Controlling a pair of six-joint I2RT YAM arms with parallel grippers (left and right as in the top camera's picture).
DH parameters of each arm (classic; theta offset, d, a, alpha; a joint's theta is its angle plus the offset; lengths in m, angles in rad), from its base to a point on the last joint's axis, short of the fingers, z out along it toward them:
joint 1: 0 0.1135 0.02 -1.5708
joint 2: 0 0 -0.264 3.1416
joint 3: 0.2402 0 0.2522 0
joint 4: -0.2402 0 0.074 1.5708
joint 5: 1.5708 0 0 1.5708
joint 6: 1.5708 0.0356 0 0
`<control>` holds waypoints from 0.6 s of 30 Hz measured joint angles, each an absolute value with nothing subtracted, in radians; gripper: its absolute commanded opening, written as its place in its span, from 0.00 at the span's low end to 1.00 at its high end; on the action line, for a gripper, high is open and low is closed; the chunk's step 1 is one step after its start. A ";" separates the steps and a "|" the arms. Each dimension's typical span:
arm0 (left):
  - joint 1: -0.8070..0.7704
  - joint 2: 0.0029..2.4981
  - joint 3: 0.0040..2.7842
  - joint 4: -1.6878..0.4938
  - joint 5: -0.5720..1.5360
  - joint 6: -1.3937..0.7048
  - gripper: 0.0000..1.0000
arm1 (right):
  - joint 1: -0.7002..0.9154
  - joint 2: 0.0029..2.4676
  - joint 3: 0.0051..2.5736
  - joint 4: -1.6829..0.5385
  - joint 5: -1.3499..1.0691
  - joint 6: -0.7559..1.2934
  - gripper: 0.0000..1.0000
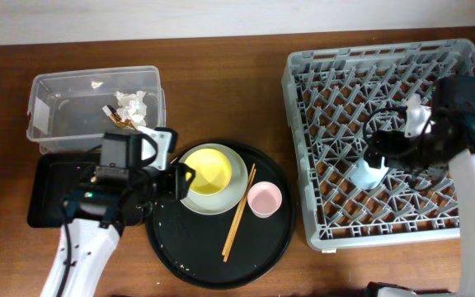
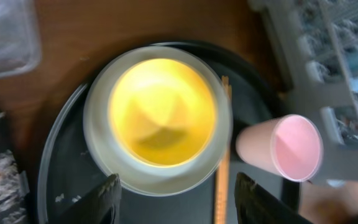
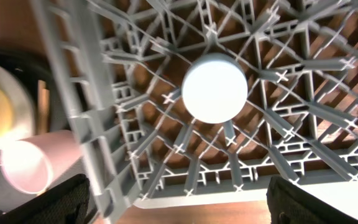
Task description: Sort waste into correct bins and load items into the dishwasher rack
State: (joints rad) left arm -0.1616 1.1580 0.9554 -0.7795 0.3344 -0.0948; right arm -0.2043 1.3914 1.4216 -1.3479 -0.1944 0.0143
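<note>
The pale plate [image 1: 233,191] with the yellow bowl [image 1: 207,175] in it sits on the round black serving tray [image 1: 188,247]. The chopsticks [image 1: 239,213] and the pink cup [image 1: 264,199] are beside it. My left gripper [image 1: 171,181] is open and empty at the plate's left rim. In the left wrist view its fingers [image 2: 179,205] sit just short of the plate [image 2: 98,124] and bowl [image 2: 163,112]. The blue cup [image 1: 369,172] stands upside down in the grey rack [image 1: 303,124]. My right gripper [image 1: 390,148] is open over it, with its fingers [image 3: 188,202] wide apart.
The clear tub [image 1: 56,91] at the back left holds white napkins [image 1: 134,103] and a brown wrapper [image 1: 120,122]. The shallow black tray [image 1: 48,194] lies in front of it, partly under my left arm. Food scraps cannot be made out.
</note>
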 measured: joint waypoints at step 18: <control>-0.377 1.328 0.960 -0.603 0.427 -0.313 0.00 | -0.204 1.317 1.421 -1.343 -0.268 0.014 0.99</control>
State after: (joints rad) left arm -0.3771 1.3285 0.9604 -0.6033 0.4274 -0.3130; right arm -0.2043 1.3170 1.4208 -1.3426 -0.2680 0.0139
